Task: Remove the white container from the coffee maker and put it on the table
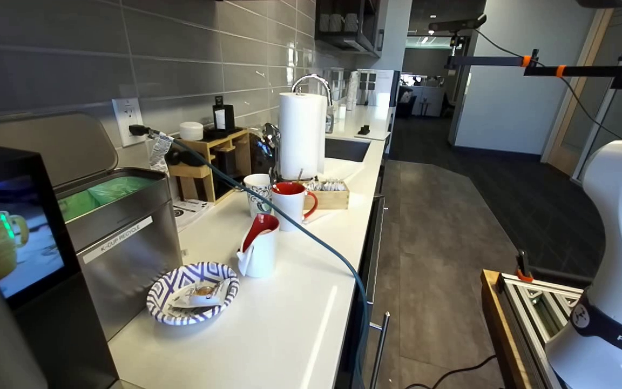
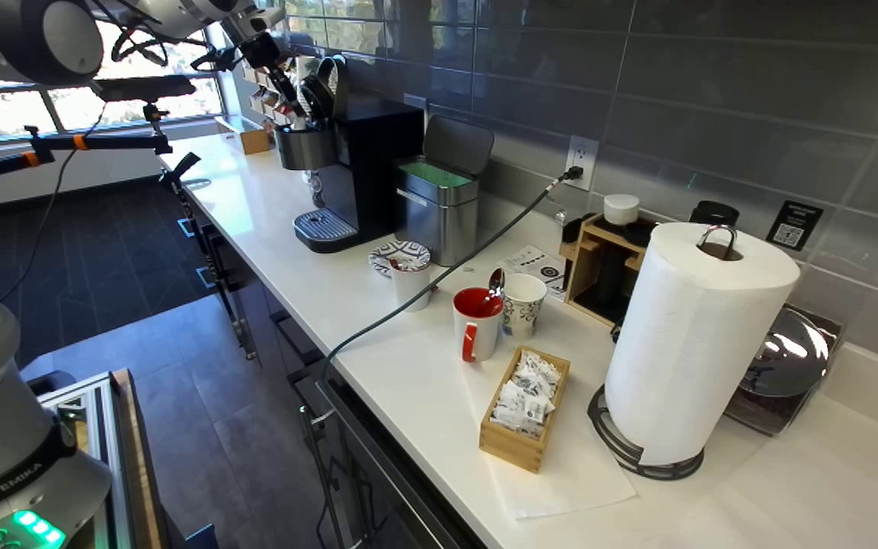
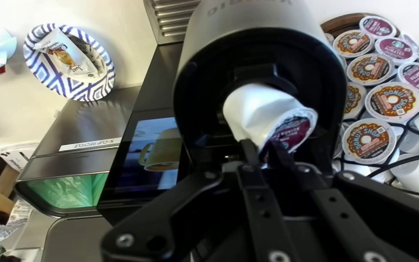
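The end effector (image 3: 262,146) pinches the tilted white container (image 3: 258,109) by its lip, probably to clear the rim of the coffee maker (image 2: 376,156).

Desk (image 1: 289,337), front edge: open strip between edge and patterned plate (image 1: 155,302). Slanting above that strip: dark cable (image 2: 457,266), from tiled wall (image 2: 546,69) to front edge. Toward back edge: steel bin (image 2: 454,225), raised lid (image 2: 460,143), coffee maker (image 2: 382,168) beside it. Mid-desk: red-handled mug (image 2: 488,332). Both sides of hand (image 3: 261,145): coffee maker's dark collar (image 3: 186,109).
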Controlling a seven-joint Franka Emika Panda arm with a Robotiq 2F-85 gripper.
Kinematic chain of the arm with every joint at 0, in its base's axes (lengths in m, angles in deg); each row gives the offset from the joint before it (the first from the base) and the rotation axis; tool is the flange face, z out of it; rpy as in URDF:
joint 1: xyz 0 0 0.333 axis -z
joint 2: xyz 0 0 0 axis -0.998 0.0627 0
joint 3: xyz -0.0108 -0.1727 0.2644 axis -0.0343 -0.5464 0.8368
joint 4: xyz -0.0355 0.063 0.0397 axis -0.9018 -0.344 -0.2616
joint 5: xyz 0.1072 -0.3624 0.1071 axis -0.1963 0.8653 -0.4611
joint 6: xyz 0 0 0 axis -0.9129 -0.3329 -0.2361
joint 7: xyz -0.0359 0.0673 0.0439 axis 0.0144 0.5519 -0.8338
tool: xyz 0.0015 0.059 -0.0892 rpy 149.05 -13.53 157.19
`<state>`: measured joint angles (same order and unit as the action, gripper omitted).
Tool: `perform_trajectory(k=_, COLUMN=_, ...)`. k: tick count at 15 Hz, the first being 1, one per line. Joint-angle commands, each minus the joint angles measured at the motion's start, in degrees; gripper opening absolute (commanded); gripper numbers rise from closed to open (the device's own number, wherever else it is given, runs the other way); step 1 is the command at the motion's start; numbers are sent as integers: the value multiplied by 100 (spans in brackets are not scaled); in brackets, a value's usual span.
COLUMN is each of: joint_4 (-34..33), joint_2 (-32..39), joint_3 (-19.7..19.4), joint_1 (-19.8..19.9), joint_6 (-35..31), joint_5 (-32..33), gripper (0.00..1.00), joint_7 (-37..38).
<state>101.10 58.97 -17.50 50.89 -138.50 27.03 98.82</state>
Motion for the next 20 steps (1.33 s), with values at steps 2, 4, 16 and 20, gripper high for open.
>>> perform_trajectory(k=2, joint_4=-157, joint_2=56, joint_3=-5, joint_1=-20, joint_6=254, joint_5=-58, gripper=3, joint_7=41)
perform_trajectory(k=4, joint_4=-180, joint_2=51, joint_3=-6, joint_1=-27, joint_6=265, joint_5=-50, gripper=2, joint_7=50)
perform_trajectory(k=16, joint_4=41, joint_2=-636, joint_3=147, joint_1=296, joint_6=138, joint_5=-736, gripper=1, joint_7=-526)
perform_trajectory(k=20, joint_4=396, joint_2=-1033, joint_3=254, joint_1=521, joint_6=416, joint_5=-1527, gripper=1, joint_7=-1297)
